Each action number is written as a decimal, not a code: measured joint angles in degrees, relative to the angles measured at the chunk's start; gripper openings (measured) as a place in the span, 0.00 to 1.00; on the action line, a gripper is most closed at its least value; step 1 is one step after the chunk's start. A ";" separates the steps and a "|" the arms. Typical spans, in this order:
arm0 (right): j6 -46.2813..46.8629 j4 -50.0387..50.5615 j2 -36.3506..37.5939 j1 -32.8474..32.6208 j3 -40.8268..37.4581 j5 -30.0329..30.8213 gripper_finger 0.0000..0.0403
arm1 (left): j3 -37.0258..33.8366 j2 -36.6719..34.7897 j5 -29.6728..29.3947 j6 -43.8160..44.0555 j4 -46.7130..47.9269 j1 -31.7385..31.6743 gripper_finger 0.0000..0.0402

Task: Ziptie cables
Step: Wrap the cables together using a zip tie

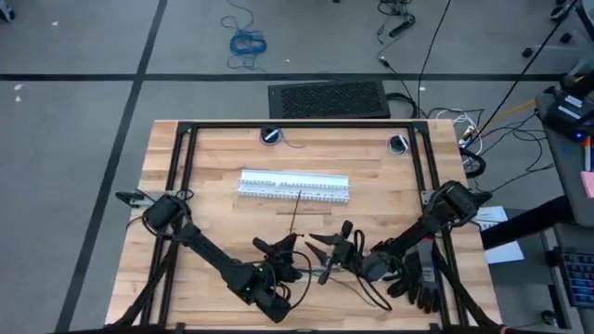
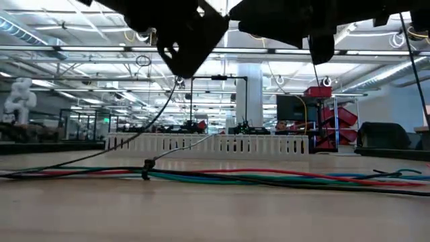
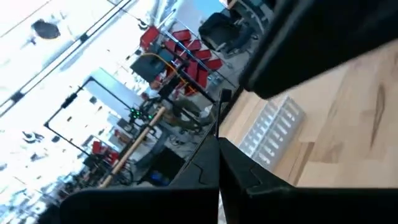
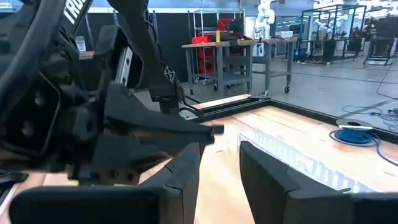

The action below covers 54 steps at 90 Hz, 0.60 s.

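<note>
The cables (image 2: 269, 179) are a bundle of thin wires lying across the near part of the table, under both grippers. A small dark clasp (image 2: 146, 167) sits on the bundle. A thin dark ziptie (image 1: 295, 211) runs from the white slotted strips (image 1: 295, 184) toward my left gripper (image 1: 286, 242), which is shut on a thin dark strip above the bundle. My right gripper (image 1: 325, 255) hovers open just to the right of it, facing it, with nothing between its fingers (image 4: 186, 171). My left gripper pinches a thin dark strip between its two shut fingers; the strip (image 3: 218, 121) comes out past the fingertips. In the low view the strip (image 2: 161, 111) hangs from the raised gripper and curves down to the table on the left. Which part of the strip the fingers hold is hidden.
The white slotted strips lie side by side across the table's middle, beyond the grippers. A black glove-like thing (image 1: 419, 281) lies under the right arm near the front right. Black frame bars (image 1: 297, 126) border the far and side edges. Bare wood lies at the far left.
</note>
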<state>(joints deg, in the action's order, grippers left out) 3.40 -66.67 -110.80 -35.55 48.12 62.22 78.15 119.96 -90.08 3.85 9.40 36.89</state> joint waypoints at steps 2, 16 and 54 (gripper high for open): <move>0.03 -0.01 0.00 0.14 0.00 -0.28 0.26 | 0.00 0.07 0.00 -0.21 -0.02 -0.03 0.00; 1.56 -0.15 0.00 1.43 0.00 -3.85 0.25 | 0.02 0.04 -0.02 0.10 -0.08 -0.05 0.00; 0.55 0.04 0.00 3.89 0.00 -6.91 0.20 | 0.02 0.04 0.00 -0.19 -1.45 -0.01 0.00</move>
<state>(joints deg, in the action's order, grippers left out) 3.95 -66.63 -110.80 -31.66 48.12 55.31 78.17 120.01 -90.08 3.66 7.95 36.88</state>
